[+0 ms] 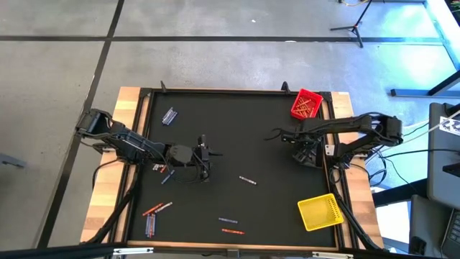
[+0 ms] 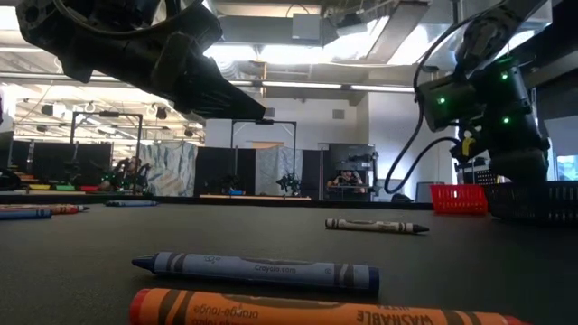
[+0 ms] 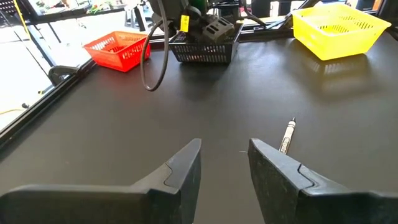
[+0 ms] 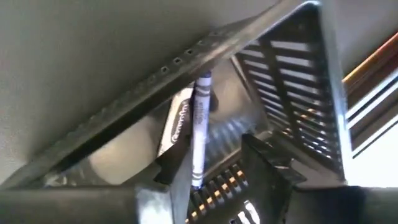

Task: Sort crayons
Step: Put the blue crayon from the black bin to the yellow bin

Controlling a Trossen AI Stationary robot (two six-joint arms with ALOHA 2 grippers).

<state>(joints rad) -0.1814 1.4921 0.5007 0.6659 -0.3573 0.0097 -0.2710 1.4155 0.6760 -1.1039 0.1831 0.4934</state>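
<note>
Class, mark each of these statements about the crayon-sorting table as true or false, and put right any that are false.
1. The red bin sits at a far corner of the table, on the right arm's side. True.
2. The yellow bin holds a heap of crayons. False: in the left wrist view it looks empty.
3. The right gripper is over the dark bin with a blue crayon between its fingers. True.
4. The left gripper is shut on a crayon. False: its fingers are apart with nothing between them.
5. A grey crayon lies on the mat just ahead of the left gripper. True.
</note>
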